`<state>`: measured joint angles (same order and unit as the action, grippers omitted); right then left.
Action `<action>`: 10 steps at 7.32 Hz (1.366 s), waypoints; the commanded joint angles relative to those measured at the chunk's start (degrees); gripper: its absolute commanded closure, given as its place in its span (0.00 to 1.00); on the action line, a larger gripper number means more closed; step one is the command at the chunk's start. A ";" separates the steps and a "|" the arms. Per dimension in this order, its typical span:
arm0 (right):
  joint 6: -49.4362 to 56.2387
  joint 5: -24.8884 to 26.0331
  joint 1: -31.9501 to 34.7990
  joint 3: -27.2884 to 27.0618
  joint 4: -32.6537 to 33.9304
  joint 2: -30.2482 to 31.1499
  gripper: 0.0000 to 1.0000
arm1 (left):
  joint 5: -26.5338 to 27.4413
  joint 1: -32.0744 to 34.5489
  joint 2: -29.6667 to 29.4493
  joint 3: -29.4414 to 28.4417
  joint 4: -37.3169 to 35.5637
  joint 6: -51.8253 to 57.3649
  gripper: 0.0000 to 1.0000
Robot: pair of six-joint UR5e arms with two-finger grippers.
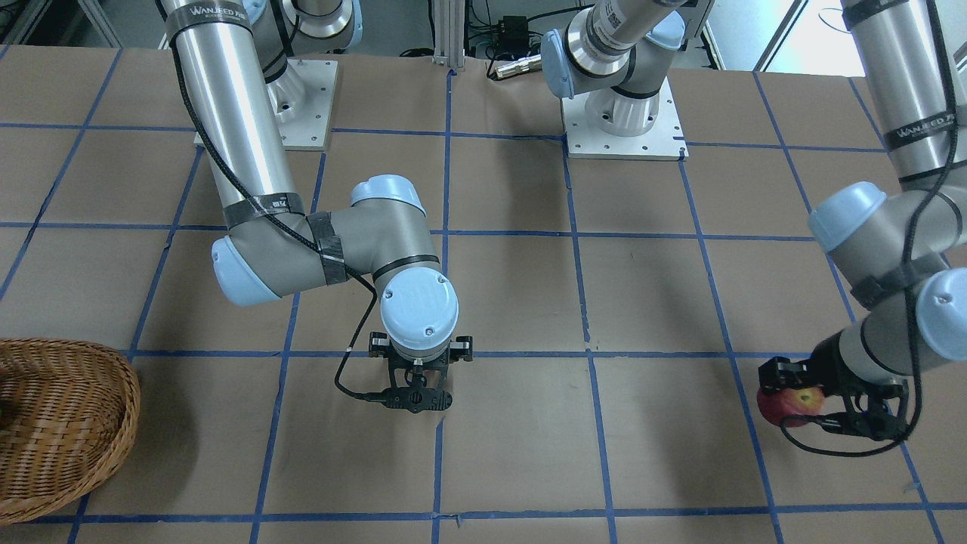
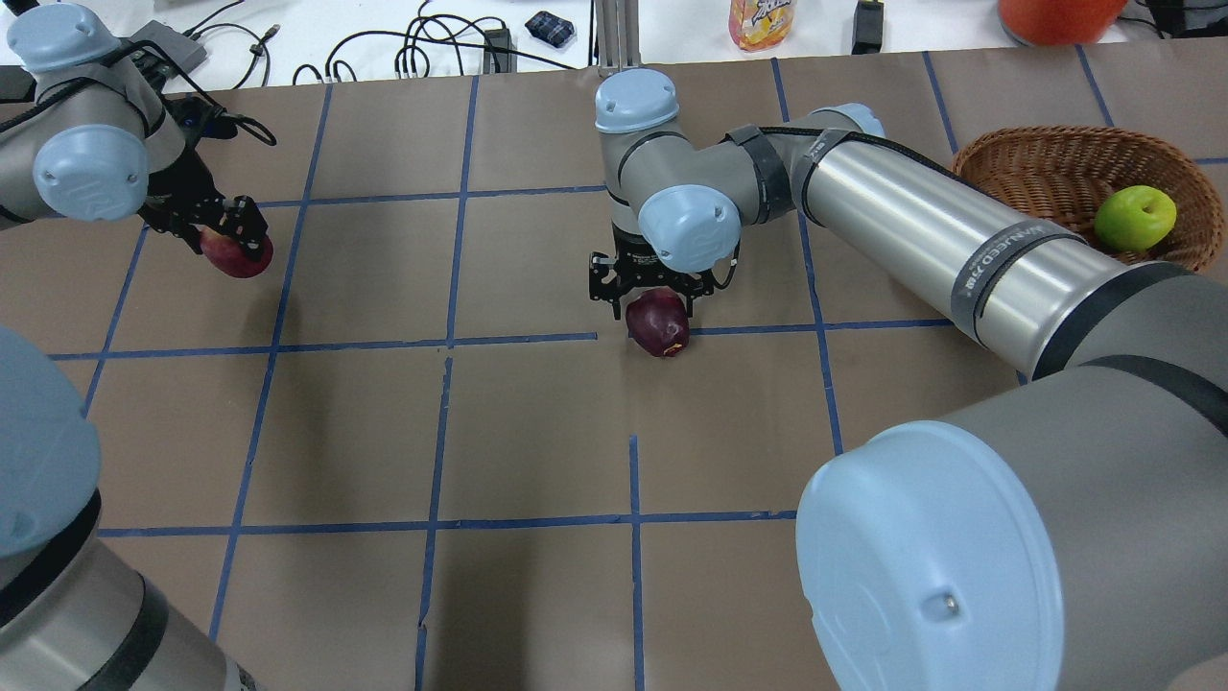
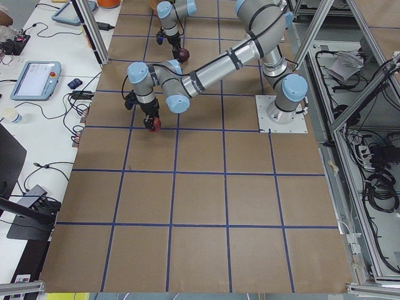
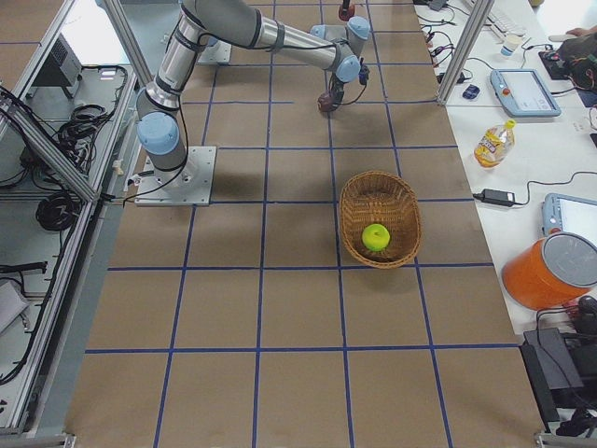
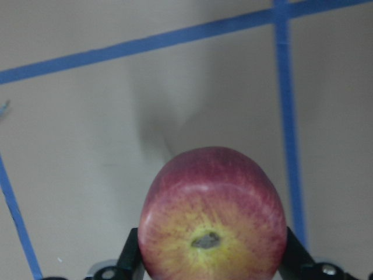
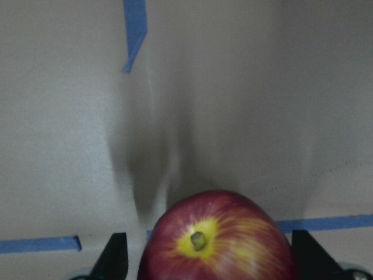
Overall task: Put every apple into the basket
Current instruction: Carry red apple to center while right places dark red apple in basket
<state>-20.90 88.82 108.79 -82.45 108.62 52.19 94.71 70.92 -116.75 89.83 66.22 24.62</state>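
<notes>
"Three apples to account for. What does the camera across the table give?"

"My left pincer (image 1: 797, 399) is clenched on the red apple (image 1: 786, 409), yellow blush up, at that view's right side of the table (image 1: 514, 287). My right pincer (image 1: 421, 372) points straight down mid-table, and my wrist (image 1: 419, 306) hides nearly all that lies beneath. The basket (image 1: 75, 408) sits at the lower left, well apart from both."

"And from over your shoulders?"

"One green apple (image 2: 1136, 218) lies in the basket, against its right-hand wall. The maroon apple (image 2: 658, 326) is directly under my right pincer, just beside a blue tape line (image 2: 518, 338). The red apple sits in my left pincer at the far left."

"The side cameras?"

"From my left end, the near left pincer holds the red apple clear of the table. The far right pincer stands over the maroon apple. From my right end, the green apple shows inside the basket, well apart from the right pincer."

"Wrist cameras?"

"On the left wrist, both fingers (image 5: 129, 261) press the red apple's sides, its stem end facing the lens. On the right wrist, my fingers (image 6: 113, 259) straddle the maroon apple, not yet gripped: a dark gap shows along one side."
</notes>
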 commanded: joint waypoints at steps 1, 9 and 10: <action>-0.10 -0.14 -0.24 -1.83 -0.60 0.45 0.48 | -1.64 5.61 9.23 10.07 -0.12 -10.70 0.69; 15.48 0.21 -23.66 6.32 -11.40 9.33 1.00 | -3.66 38.65 6.57 14.15 -13.28 -59.91 0.63; 22.06 3.26 -28.49 6.77 -11.24 9.24 1.00 | -8.79 40.85 3.93 14.06 -16.96 -63.70 0.63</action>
<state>-6.89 89.46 86.81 -77.08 98.18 61.14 89.98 108.15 -109.24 104.07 54.03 -33.38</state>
